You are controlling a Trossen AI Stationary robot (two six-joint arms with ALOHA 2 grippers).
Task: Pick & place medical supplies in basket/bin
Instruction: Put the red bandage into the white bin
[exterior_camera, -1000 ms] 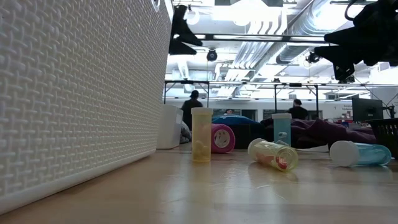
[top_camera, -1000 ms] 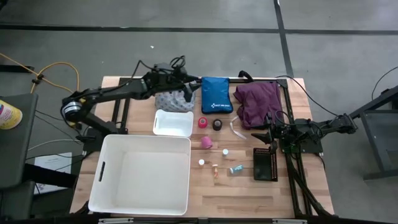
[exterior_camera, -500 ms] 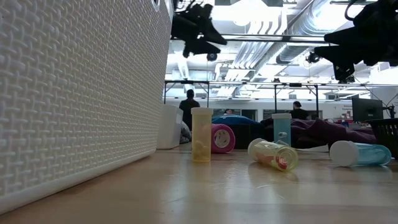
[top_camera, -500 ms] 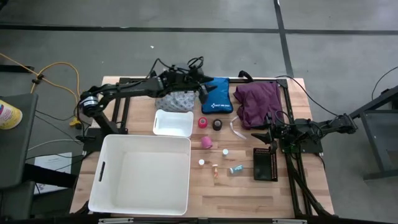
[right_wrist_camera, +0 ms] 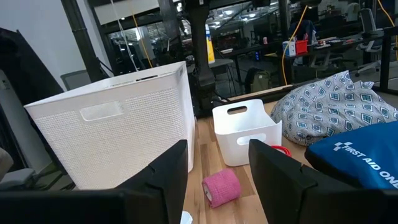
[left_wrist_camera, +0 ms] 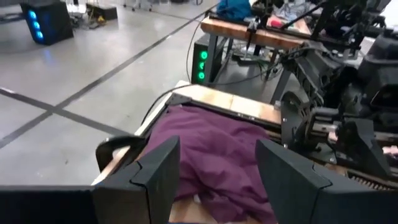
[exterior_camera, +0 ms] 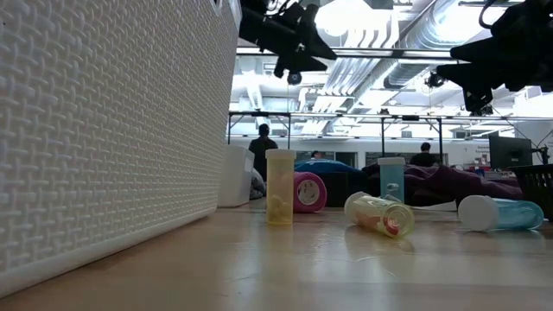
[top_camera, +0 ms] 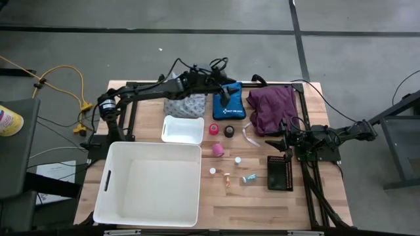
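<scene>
Over the blue rectangular zip pouch [top_camera: 229, 107] at the bench's far edge hangs the left gripper [top_camera: 225, 96], jaws open, empty. Right of it lies the crumpled purple cloth [top_camera: 272, 108]. Farther right waits the right gripper [top_camera: 283, 142], jaws open.

From above I see my left pincer [top_camera: 226, 94] reached out over the blue pouch [top_camera: 229, 103] at the far side of the table [top_camera: 249, 196], with the grey-white patterned cloth [top_camera: 185, 105] just beside that pouch and the purple cloth [top_camera: 272, 107] on its other side. My right pincer [top_camera: 283, 142] sits just below the purple cloth, next to a dark rack [top_camera: 279, 172]. The large white bin [top_camera: 148, 183] and small white basket [top_camera: 183, 129] lie left of the pink roll [top_camera: 218, 150], black roll [top_camera: 229, 131] and scattered vials [top_camera: 237, 159].
</scene>
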